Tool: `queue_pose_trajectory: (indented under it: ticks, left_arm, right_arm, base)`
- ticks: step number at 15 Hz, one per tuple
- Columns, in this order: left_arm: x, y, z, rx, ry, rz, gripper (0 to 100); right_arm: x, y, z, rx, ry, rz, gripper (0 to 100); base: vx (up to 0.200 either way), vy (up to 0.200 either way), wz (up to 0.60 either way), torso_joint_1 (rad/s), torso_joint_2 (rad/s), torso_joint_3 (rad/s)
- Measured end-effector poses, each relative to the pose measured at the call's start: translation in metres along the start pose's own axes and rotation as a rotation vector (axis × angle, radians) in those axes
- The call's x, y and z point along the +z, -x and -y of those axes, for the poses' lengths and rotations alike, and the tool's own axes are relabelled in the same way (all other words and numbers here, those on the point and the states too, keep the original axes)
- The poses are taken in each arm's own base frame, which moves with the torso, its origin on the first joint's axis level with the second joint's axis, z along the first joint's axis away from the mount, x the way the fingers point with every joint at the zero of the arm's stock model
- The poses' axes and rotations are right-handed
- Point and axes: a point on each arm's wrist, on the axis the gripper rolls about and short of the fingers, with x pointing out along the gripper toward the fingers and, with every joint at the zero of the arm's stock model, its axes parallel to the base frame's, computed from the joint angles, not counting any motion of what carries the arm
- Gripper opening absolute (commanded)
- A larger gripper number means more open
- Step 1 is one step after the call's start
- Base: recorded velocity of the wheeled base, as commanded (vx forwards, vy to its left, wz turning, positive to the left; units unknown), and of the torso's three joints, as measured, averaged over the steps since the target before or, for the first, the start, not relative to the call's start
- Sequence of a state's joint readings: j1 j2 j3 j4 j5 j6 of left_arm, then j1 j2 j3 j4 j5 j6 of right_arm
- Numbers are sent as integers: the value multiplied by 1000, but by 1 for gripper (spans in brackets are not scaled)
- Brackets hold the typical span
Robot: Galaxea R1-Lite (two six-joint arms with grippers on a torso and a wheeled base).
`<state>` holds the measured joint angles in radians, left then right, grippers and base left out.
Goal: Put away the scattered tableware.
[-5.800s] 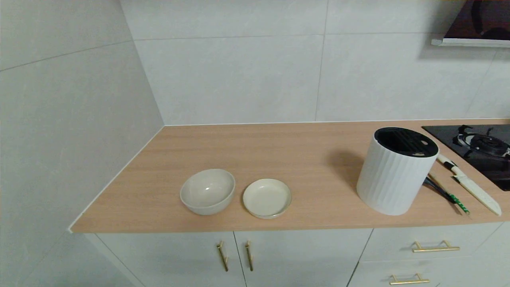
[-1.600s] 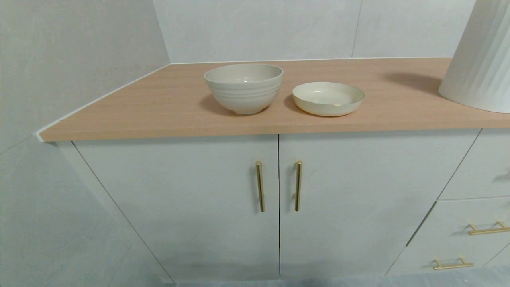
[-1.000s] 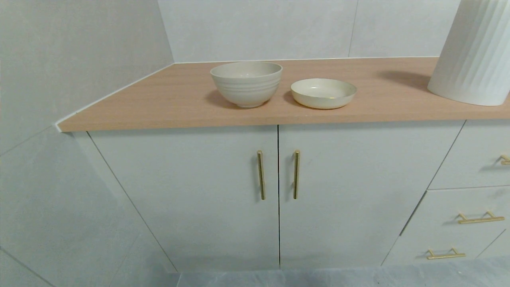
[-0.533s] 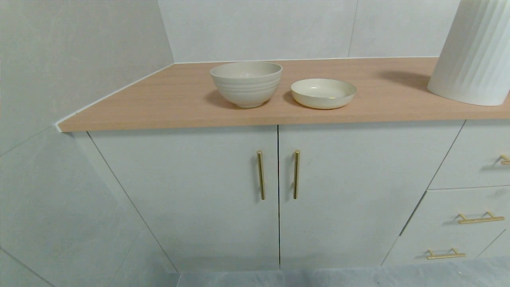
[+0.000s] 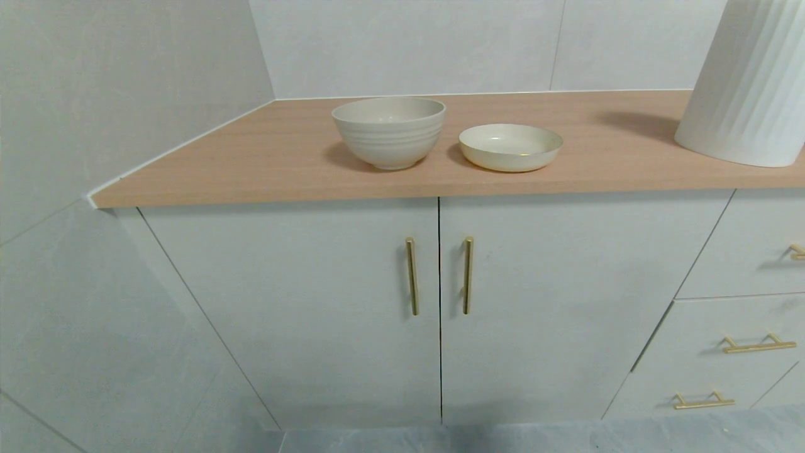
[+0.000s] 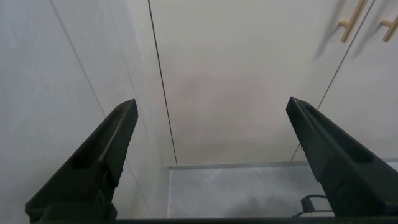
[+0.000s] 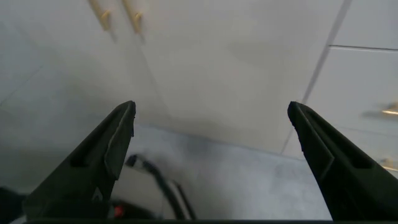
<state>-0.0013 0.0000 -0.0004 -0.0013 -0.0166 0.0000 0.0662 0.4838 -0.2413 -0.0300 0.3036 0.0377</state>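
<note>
Wooden countertop [image 5: 264, 163] bears the beige bowl [image 5: 388, 132] and the shallow dish [image 5: 510, 146] just beside each other near its front edge, above closed cabinet doors [image 5: 314, 302]. The left gripper [image 6: 211, 107] and right gripper [image 7: 211, 109] hang low before those doors, both spread wide and empty. By my judgement nothing is put away yet; both pieces are left to handle.

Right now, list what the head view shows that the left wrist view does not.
Head view adds: the bowl and the shallow dish side by side, apart, on the countertop, plus the white ribbed container. Left wrist view adds: the left gripper, open, facing the cabinet. Shared: the closed cabinet doors, their gold handles, and the floor.
</note>
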Motion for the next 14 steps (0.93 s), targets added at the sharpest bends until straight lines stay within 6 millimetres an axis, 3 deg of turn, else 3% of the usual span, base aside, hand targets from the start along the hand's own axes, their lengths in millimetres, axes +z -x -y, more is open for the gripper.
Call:
queue_pose_trajectory:
  ticks: [6, 11, 14]
  left_arm:
    - [0, 0, 0, -1, 0, 0, 100]
    - [0, 0, 0, -1, -1, 0, 100]
    - [0, 0, 0, -1, -2, 0, 100]
  right_arm:
    - [48, -70, -3, 208, 12, -207, 100]
    - [76, -151, -26, 336, 69, -172, 100]
    - [85, -190, -44, 391, 86, -184, 100]
  base:
    - [0, 0, 0, 0, 0, 0]
    - [0, 0, 0, 0, 0, 0]
    - [0, 0, 0, 0, 0, 0]
